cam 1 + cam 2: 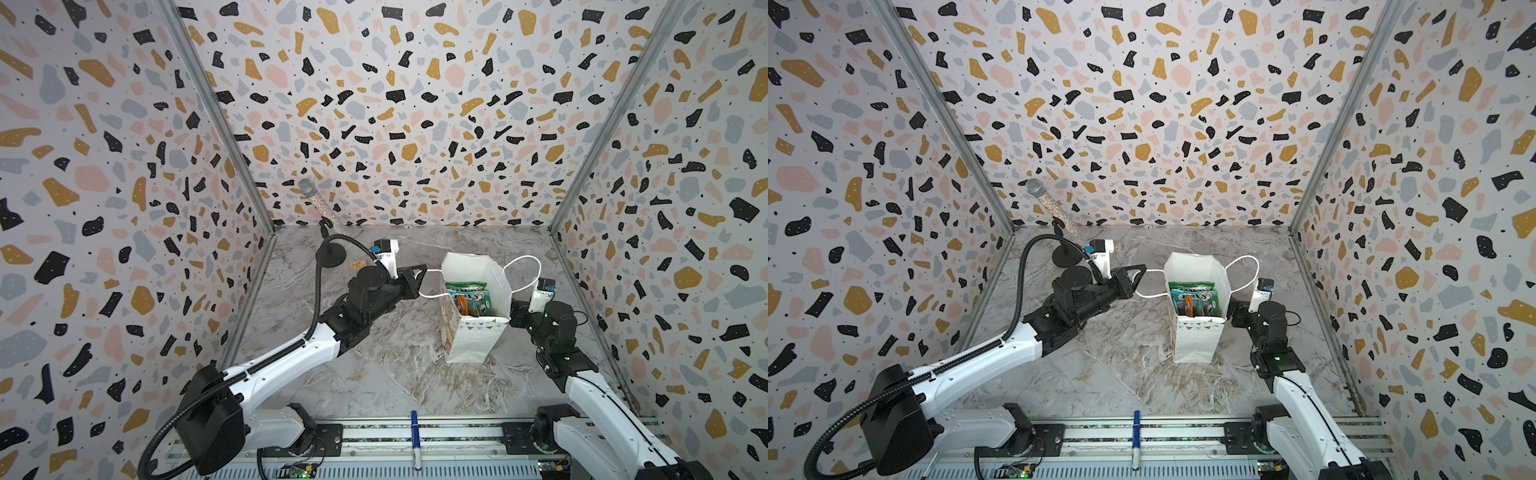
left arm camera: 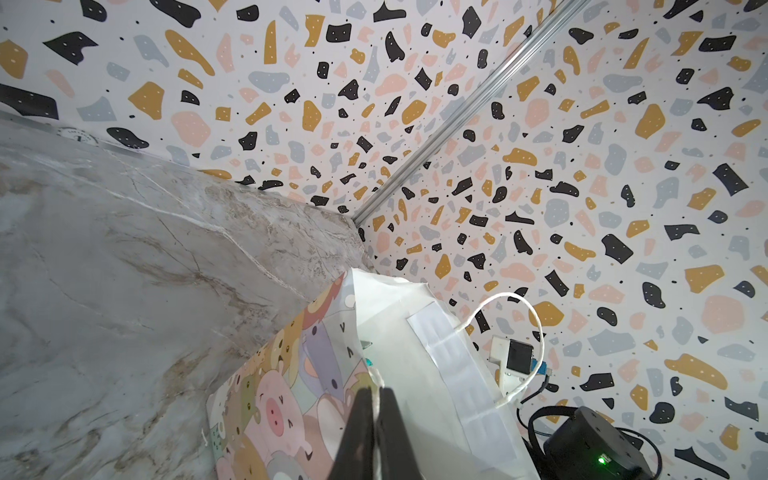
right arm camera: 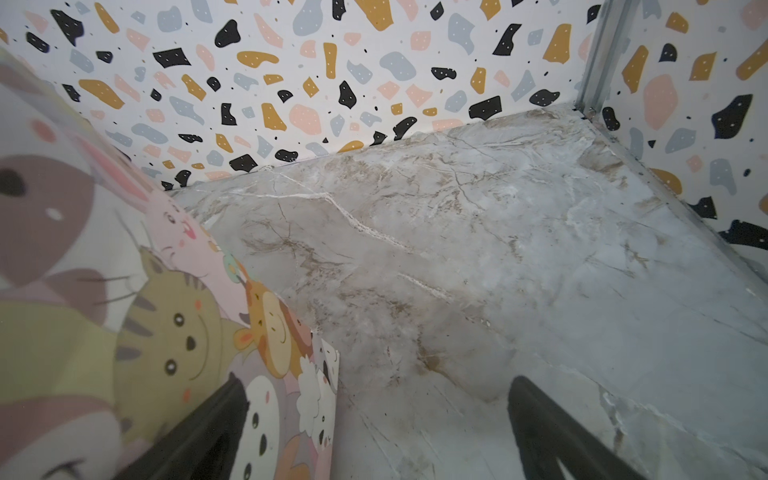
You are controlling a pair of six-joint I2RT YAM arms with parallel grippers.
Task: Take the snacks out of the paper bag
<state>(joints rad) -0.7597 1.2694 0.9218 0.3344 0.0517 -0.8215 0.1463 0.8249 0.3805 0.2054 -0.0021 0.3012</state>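
The paper bag stands upright and open-topped right of the table's middle, with gold marks on its front and cartoon animals on its sides. Several glossy snacks, green, teal and orange, stand inside it. My left gripper is shut on the bag's left cord handle, just left of the rim. My right gripper is open, low beside the bag's right side, with nothing between its fingers.
A glittery microphone on a black stand is at the back left, with a small tan wooden block beside its base. A blue marker lies on the front rail. The bag's right handle loops above my right wrist. Patterned walls enclose three sides.
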